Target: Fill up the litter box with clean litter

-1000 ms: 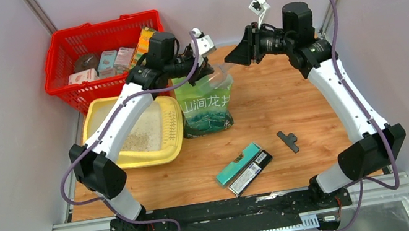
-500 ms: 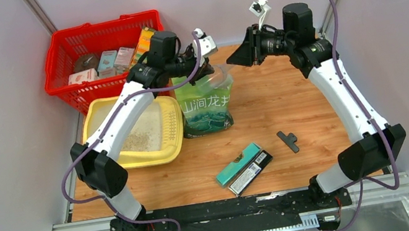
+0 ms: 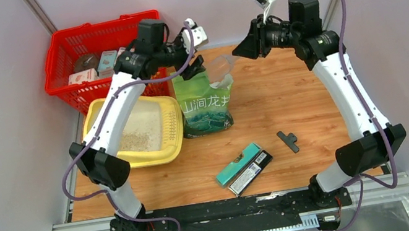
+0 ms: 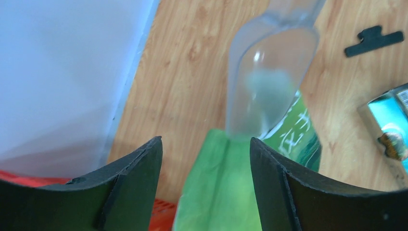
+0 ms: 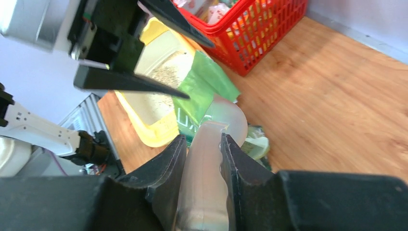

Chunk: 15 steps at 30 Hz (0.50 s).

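Observation:
The pale-yellow litter box (image 3: pixel 175 134) lies at the left of the table, with a patch of beige clean litter (image 3: pixel 131 141) inside. The litter box (image 5: pixel 155 134) and litter (image 5: pixel 166 74) also show in the right wrist view. My left gripper (image 3: pixel 189 68) (image 4: pixel 204 142) is open above the upright green bag (image 3: pixel 206 105), whose top edge (image 4: pixel 226 192) lies loose between the jaws. My right gripper (image 3: pixel 236 57) (image 5: pixel 203 137) is shut on the handle of the translucent scoop (image 3: pixel 222 68) (image 5: pixel 204 178). The scoop's bowl hangs over the bag's mouth.
A red mesh basket (image 3: pixel 59 67) with small packages stands behind the litter box. A teal box (image 3: pixel 239 162), a dark flat box (image 3: pixel 253 171) and a black clip (image 3: pixel 287 141) lie on the wooden table (image 3: pixel 286 95) near the front.
My left gripper has let go of the bag's top edge, opened wide and pulled back and up. The right gripper has lifted slightly, still holding the scoop.

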Motion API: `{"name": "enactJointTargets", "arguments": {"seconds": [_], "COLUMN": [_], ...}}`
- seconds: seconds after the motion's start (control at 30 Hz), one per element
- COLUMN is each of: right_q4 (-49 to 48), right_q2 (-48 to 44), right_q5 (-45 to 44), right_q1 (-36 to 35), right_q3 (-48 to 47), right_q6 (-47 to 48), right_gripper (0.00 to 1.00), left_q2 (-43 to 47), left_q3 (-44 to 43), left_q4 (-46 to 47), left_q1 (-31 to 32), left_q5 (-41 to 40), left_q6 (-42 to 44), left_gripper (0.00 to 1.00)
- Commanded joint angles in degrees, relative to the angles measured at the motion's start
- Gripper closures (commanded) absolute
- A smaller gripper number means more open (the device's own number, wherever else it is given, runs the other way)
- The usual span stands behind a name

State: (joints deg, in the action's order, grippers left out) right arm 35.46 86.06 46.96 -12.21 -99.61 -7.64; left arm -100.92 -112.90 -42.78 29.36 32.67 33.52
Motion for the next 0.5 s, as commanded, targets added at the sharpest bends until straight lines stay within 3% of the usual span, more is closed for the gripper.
{"name": "enactJointTargets", "arguments": {"seconds": [0.0, 0.13, 0.3, 0.4, 0.47], "right_q4": [3.3, 4.26, 12.16, 17.17, 17.62], "right_q2": [0.42, 1.21, 4.11, 4.99, 4.47], "right_q5": [-2.4, -2.4, -1.97, -0.64, -0.29], "right_q1": [0.87, 0.87, 1.04, 1.04, 1.22], "right_q3": [-3.22, -4.27, -10.32, -13.32, -13.07], "right_q6": [6.58, 9.03, 17.37, 20.37, 20.91], "right_gripper": [1.0, 1.0, 1.0, 1.0, 1.0], "left_q2": [-5.58, -9.46, -12.71, -13.24, -12.9], "left_q3": [-9.5, -12.08, -12.08, -11.9, -11.9], "left_q4": [-15.01, -20.84, -23.31, -23.48, -23.66], "left_q1": [-3.87, -4.23, -4.05, -4.05, -4.05], "left_q5": [2.22, 3.19, 5.13, 5.74, 7.06], "left_q6": [8.04, 11.48, 11.48, 10.96, 10.61], "left_gripper": [0.26, 0.26, 0.31, 0.42, 0.6]}}
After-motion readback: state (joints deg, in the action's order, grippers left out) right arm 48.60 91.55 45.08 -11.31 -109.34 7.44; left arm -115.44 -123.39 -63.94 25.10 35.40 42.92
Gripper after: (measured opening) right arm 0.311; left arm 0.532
